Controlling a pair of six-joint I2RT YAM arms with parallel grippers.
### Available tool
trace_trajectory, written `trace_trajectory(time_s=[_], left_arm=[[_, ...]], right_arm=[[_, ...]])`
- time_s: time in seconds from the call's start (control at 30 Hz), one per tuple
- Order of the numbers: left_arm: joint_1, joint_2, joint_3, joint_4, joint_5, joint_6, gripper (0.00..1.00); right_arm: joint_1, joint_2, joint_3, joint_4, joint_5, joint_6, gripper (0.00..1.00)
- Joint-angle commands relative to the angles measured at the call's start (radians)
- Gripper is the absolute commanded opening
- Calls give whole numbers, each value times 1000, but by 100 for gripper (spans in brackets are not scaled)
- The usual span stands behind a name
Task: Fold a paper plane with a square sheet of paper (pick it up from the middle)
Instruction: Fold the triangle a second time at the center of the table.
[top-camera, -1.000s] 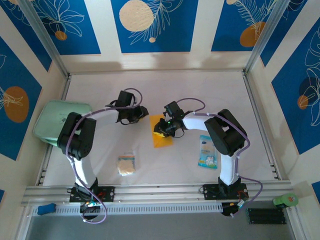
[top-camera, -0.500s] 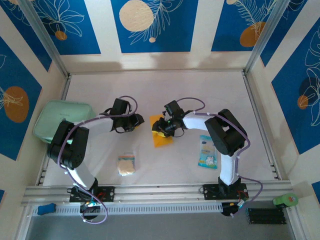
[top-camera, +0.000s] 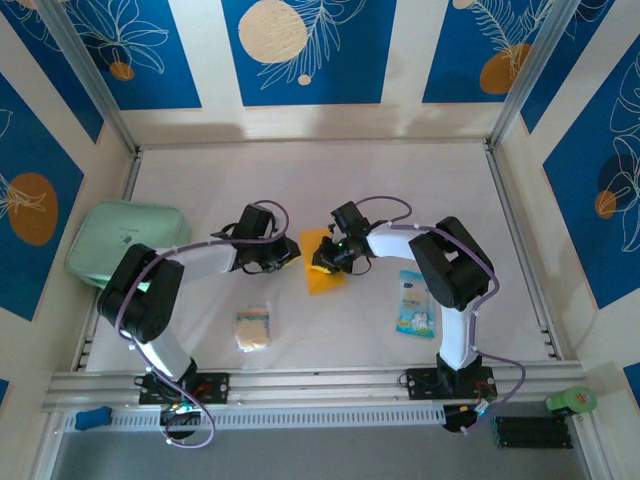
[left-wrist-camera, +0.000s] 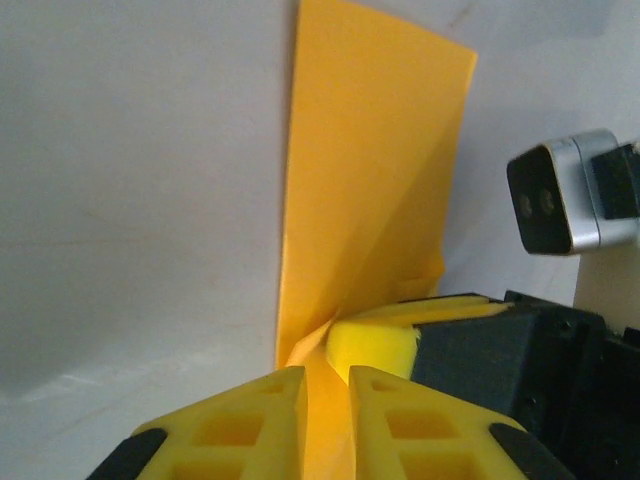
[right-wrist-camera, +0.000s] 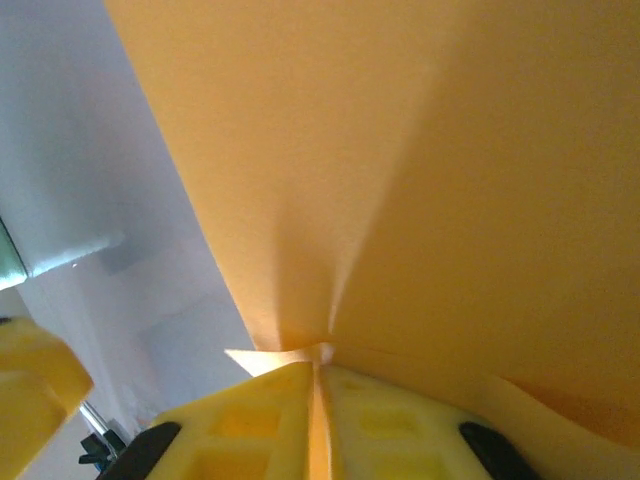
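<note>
The square sheet of paper is orange-yellow and lies folded in the middle of the white table, with one part pulled up off the surface. My left gripper is at its left edge. In the left wrist view the sheet runs up from my left gripper, whose jaws are still slightly open. My right gripper is over the sheet's middle, a yellow finger of it right beside the left jaws. In the right wrist view my right gripper pinches a fold of the paper.
A mint-green container sits at the table's left edge. A small beige spongy square lies near the front left. A blue-white packet lies right of the sheet by the right arm. Metal rails border the table.
My left gripper has swung right to the sheet's left edge and is still closing. My right gripper has closed on its fold and stayed in place.
</note>
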Motion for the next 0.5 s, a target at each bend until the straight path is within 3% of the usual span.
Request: trace_trajectory(time_s=[0.0, 0.47], left_arm=[[-30, 35, 19, 18, 18, -15, 16], [-94, 148, 107, -30, -43, 9, 6]], right_arm=[[-6, 51, -19, -118, 74, -9, 9], [-6, 53, -22, -120, 76, -4, 4]])
